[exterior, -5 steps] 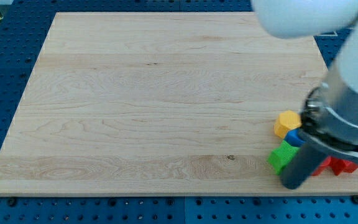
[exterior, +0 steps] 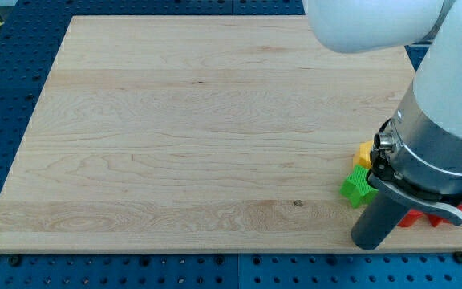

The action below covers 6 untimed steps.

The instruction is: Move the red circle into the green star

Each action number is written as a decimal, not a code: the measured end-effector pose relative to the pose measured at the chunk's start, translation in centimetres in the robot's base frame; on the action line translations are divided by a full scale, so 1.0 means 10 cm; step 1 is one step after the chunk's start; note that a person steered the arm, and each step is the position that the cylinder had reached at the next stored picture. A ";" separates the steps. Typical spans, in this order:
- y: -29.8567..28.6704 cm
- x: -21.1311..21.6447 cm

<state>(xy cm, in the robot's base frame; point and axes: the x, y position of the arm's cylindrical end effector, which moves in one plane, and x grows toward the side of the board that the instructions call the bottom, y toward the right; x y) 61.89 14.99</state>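
My rod comes down at the view's bottom right, and my tip [exterior: 370, 243] rests near the board's bottom edge. A green block [exterior: 357, 187] lies just above and left of the tip, partly hidden by the rod; its shape is unclear. Red block pieces [exterior: 420, 217] show to the right of the rod, largely covered by the arm, shape unclear. A yellow block [exterior: 363, 153] peeks out above the green one, against the arm.
The wooden board [exterior: 199, 128] lies on a blue perforated table [exterior: 6, 96]. The arm's large white and grey body [exterior: 439, 120] covers the board's right edge and hides anything behind it.
The arm and rod have shifted left and toward the view's bottom. The green block has moved slightly left. The blue block is now hidden, and the yellow block is mostly covered.
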 end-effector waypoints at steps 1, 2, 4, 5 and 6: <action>0.08 0.00; 0.77 0.00; 0.75 -0.16; 0.54 -0.36; 0.27 -0.59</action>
